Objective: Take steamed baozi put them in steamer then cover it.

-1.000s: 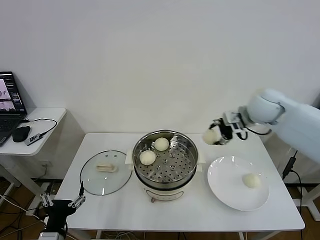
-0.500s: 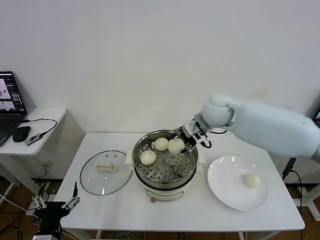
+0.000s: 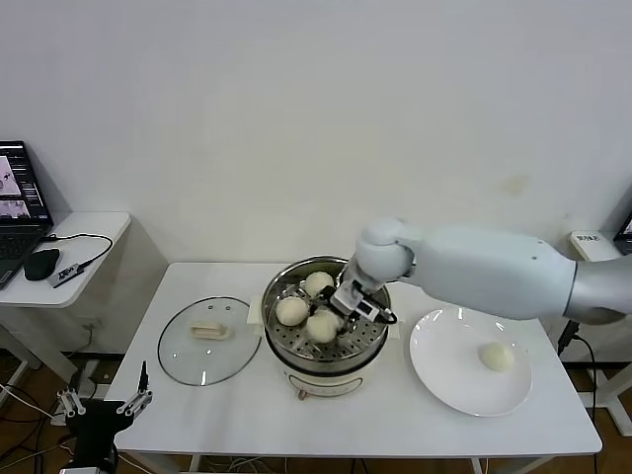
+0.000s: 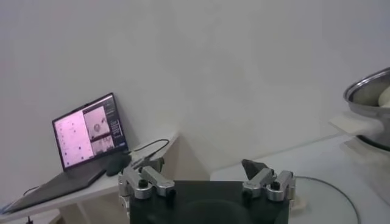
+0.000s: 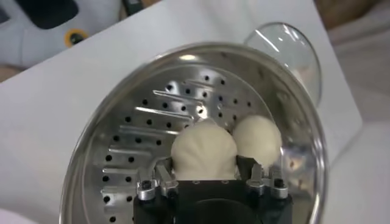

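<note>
While the table point(image 3: 247, 415) carries the steamer point(image 3: 371, 336), we keep the right claw point(image 3: 334, 314) inside it, gripping a steamed baozi point(image 3: 322, 325) just over the perforated tray beside two others. We should lower until it rests, then release gently; the left claw point(image 3: 102, 404) hangs open above the table's near-left corner.

I'm seeing the steamer point(image 3: 326, 326) shining as polished, perforated steel on a cream plastic-looking base. The baozi point(image 5: 204, 152) are looking matt, smooth and doughy. The cover point(image 3: 207, 341) is gleaming clear glass; the plate point(image 3: 464, 380) is looking glossy white.
</note>
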